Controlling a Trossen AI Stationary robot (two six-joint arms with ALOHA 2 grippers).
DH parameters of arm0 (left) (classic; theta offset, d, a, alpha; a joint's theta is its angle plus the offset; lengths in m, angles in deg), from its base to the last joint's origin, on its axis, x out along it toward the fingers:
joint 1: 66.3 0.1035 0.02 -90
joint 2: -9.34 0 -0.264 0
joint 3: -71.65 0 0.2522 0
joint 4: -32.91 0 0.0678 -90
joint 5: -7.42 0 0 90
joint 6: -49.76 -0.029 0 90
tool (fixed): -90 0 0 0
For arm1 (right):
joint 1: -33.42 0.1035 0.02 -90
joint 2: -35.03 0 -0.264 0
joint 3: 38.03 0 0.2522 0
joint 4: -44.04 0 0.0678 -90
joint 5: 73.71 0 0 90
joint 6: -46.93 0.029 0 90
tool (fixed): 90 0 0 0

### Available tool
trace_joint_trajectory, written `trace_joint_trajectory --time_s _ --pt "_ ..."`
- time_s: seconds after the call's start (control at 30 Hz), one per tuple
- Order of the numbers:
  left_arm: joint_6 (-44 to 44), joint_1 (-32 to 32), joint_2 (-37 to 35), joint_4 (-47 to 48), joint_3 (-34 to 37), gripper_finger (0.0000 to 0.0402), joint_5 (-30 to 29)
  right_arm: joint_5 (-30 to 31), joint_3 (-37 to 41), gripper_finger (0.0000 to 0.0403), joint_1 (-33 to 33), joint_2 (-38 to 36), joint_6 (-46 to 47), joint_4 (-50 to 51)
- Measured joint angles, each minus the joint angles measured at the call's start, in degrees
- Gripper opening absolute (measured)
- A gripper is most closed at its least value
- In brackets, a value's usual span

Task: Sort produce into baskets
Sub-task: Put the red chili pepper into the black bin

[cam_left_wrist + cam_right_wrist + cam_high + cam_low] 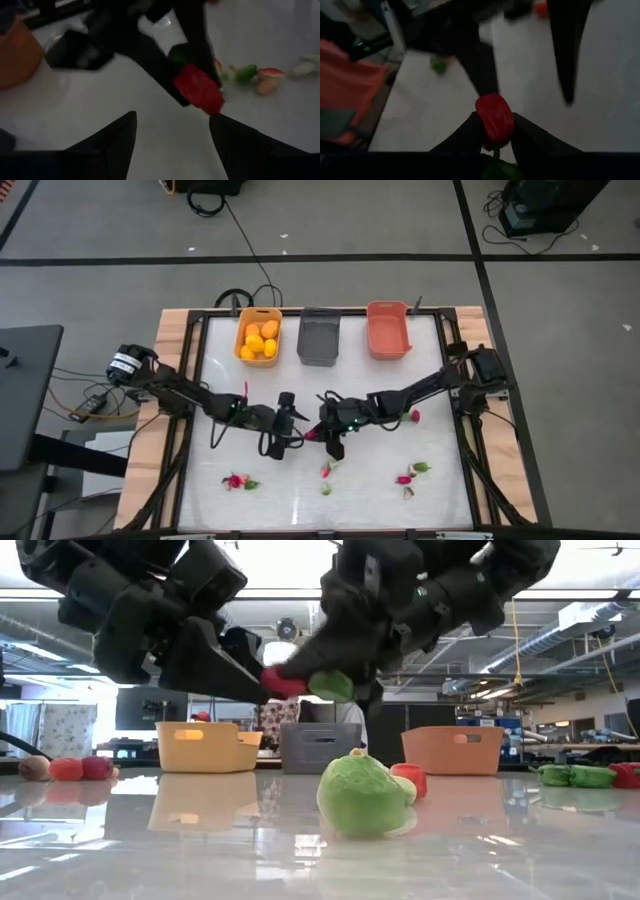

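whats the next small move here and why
Probably the right gripper should draw back from the left one and let go of the red radish piece. The right gripper is shut on it in mid-air over the table's middle, and the left fingers stand open just short of it.

Both dark arms reach inward and meet over the middle of the table. The right gripper (pixel 318 434) is closed on a small red toy radish with a green top (pixel 494 118). The left gripper (pixel 291 427) faces it, its two fingers spread apart.
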Motion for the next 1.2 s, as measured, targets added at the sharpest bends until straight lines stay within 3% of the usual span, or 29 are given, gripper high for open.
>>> trace_joint_trajectory --time_s 0.33,0.7,0.8,1.2 --pt "-0.45 -0.91 0.33 -0.92 -0.04 0.0236 -1.46 7.69 5.8 0.0113 0.31 2.52 0.13 -0.41" --pt "0.09 -0.91 0.35 -1.43 -0.02 0.0236 -1.81 8.18 6.85 0.0188 0.92 2.29 -3.63 0.84" --pt "0.14 -0.91 0.35 -1.22 -0.02 0.0236 -1.81 10.91 6.85 0.0201 1.43 0.87 -3.95 1.18" --pt "0.32 -0.91 0.35 -1.34 -0.02 0.0236 -1.44 9.87 6.85 0.0177 1.53 0.25 -4.31 5.56"
